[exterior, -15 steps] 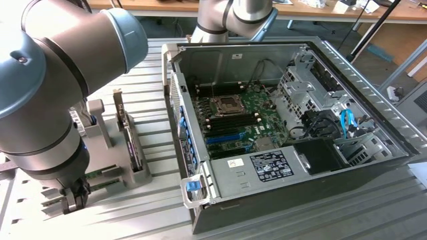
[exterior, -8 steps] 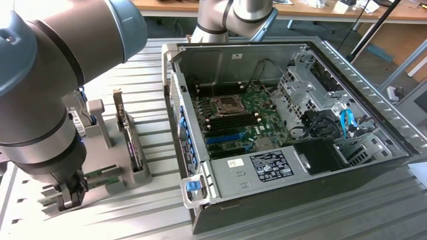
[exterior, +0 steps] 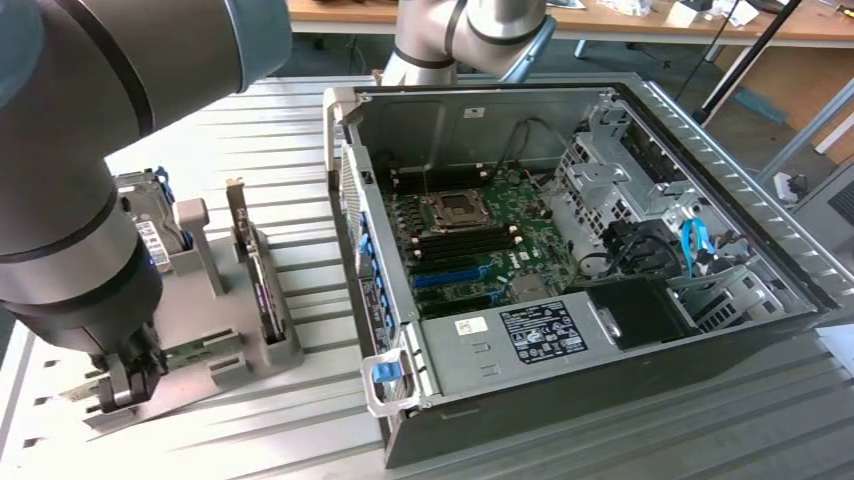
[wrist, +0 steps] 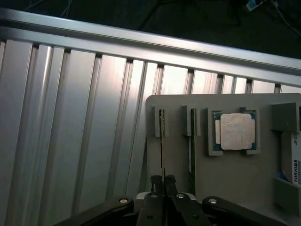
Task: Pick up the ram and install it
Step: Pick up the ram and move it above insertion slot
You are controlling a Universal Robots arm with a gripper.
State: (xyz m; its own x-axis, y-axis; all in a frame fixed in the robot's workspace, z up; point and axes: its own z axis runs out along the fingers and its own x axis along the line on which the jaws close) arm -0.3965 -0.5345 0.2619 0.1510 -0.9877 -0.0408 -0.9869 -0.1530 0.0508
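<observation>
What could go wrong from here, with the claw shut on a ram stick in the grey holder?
The claw grips the thin green ram stick by its narrow edge alone; it could tilt or slip when lifted. The second green ram stick stands in the neighbouring slot of the grey plastic holder, so a sideways pull might knock it.

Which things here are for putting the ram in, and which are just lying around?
For the job: the ram, pinched in the gripper; the motherboard inside the computer case.
Lying about: the other stick, the processor chip, the expansion card, the hard drive.
</observation>
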